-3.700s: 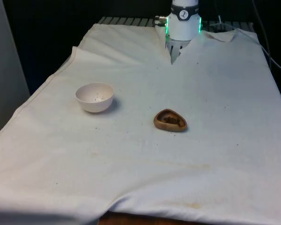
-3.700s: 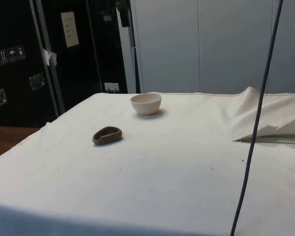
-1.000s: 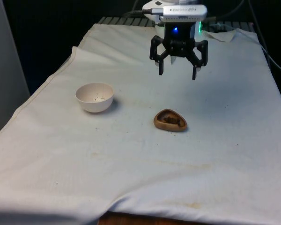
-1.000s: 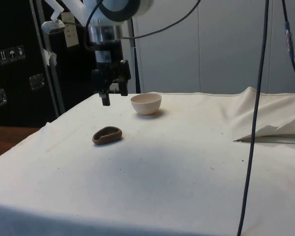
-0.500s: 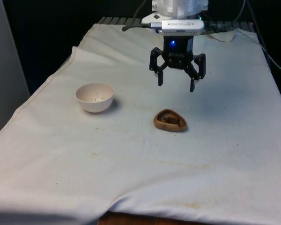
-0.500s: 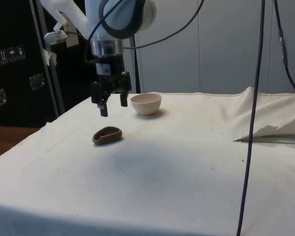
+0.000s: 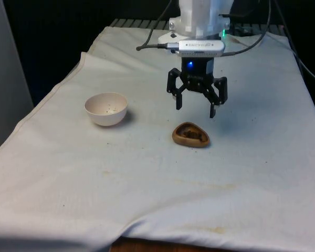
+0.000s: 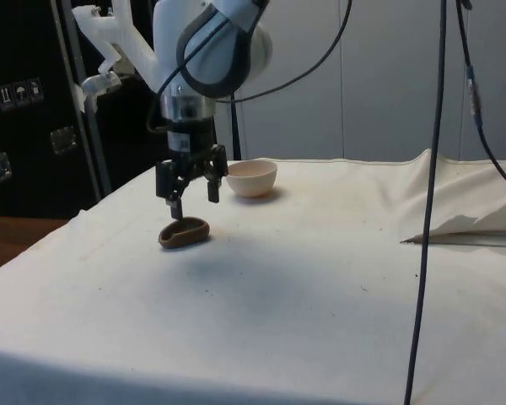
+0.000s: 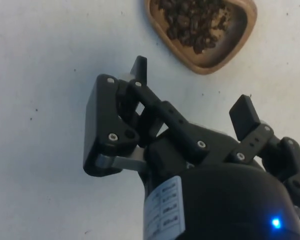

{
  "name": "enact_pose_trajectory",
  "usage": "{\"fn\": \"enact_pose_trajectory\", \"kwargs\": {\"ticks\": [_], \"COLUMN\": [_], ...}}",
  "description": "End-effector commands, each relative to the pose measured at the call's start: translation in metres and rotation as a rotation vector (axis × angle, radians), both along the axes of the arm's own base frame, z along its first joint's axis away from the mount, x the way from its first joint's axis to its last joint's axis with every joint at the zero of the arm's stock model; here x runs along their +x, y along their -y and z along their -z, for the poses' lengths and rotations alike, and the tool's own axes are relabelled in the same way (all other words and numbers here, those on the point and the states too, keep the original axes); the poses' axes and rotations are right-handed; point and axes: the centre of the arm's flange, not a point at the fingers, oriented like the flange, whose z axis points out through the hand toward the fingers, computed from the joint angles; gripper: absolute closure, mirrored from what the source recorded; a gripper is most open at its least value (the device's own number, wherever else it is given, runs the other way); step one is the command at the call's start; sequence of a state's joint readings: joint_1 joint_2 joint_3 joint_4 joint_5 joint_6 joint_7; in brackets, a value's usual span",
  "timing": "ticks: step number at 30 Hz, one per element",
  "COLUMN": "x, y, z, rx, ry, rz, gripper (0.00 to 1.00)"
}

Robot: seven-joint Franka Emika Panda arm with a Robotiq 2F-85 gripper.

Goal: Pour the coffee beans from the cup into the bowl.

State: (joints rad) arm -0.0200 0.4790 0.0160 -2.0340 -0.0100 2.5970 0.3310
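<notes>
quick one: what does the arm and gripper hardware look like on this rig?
A white, rounded arm with dark joint rings and black cables looping off it. At the wrist sits a flat white camera with small printed lettering. Below it is a black two-finger gripper, built from bolted linkage bars with silver screw heads, ending in narrow black fingertips. A white label with print sits on the gripper body.

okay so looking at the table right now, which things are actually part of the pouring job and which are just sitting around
Part of the job: wooden cup of coffee beans; white bowl; gripper, open above the cup.

Just there: white cloth; hanging black cable.
</notes>
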Motion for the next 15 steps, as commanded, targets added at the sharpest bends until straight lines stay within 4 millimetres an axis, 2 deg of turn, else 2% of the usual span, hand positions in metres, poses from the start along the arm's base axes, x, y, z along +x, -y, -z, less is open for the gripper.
{"fn": "enact_pose_trajectory", "kwargs": {"ticks": [1, 6, 15], "x": [0.000, 0.001, 0.002], "y": [0.000, 0.002, 0.017], "z": [0.004, 0.010, 0.010], "rx": [-0.003, -0.002, -0.017], "ry": [0.012, 0.026, 0.022], "rz": [0.014, 0.037, 0.069], "gripper": [0.00, 0.00, 0.00]}}
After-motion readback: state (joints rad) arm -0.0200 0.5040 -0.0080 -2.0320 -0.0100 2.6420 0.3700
